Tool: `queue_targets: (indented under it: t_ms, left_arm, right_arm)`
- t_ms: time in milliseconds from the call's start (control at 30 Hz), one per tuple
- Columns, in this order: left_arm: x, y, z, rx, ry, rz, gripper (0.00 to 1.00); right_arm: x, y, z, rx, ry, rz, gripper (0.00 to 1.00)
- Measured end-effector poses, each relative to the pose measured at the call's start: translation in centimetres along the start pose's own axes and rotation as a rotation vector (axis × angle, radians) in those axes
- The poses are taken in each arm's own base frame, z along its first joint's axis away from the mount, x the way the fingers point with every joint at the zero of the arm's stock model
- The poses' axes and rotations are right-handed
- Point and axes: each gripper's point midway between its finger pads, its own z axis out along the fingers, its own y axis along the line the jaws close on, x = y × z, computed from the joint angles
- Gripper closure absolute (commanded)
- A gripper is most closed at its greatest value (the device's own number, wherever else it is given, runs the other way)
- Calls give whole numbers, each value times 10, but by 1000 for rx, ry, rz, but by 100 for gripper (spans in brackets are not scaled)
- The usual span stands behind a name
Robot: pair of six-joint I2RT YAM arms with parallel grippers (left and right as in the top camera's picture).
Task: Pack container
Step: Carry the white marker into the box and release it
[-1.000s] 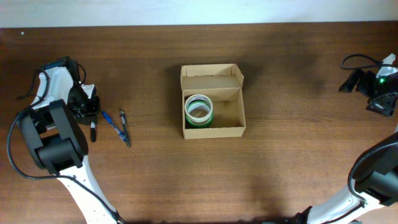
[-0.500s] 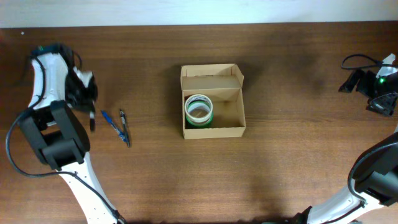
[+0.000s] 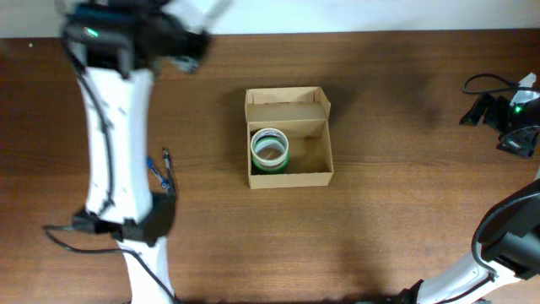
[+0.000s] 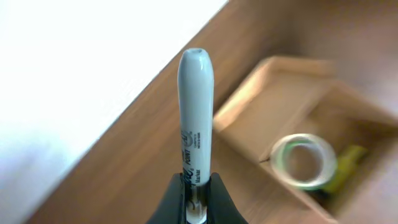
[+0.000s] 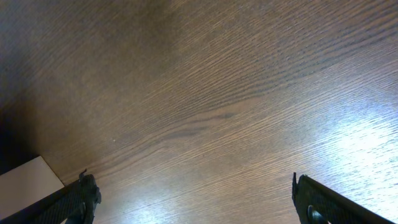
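The tan cardboard container stands open at the table's middle, its flap lid folded back. A green and white tape roll lies in its left half. In the left wrist view the container and the tape roll appear blurred at the right. My left gripper is shut on a grey marker that sticks up from the jaws. In the overhead view it is raised at the far left, apart from the container. My right gripper is open and empty over bare wood at the far right.
A blue pen and a dark grey pen lie on the table left of the container, partly behind my left arm. A white wall edge runs along the table's back. A black cable lies by my right arm.
My left gripper has lifted from the table by the pens with the marker in it, and has swung up and to the right toward the back edge. The right arm has not moved.
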Motion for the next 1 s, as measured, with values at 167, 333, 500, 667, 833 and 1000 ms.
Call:
queue_targets:
  t_ms: [167, 333, 500, 667, 833, 1000]
  left_arm:
    - [-10, -70, 31, 133, 68, 166, 98]
    - [43, -112, 89, 247, 322, 271, 99]
    - [89, -141, 128, 336, 477, 408, 98]
    - [101, -161, 152, 359, 497, 508, 98]
    - [100, -188, 167, 370, 480, 566, 98]
    - [107, -210, 173, 393, 495, 581, 98]
  right_arm:
    - [0, 0, 0, 0, 0, 0, 1]
    - [0, 0, 0, 0, 0, 0, 1]
    - [0, 0, 0, 0, 0, 1, 1]
    - [0, 0, 0, 0, 0, 1, 1]
    - [0, 0, 0, 0, 0, 2, 1]
    - [0, 0, 0, 0, 0, 2, 1]
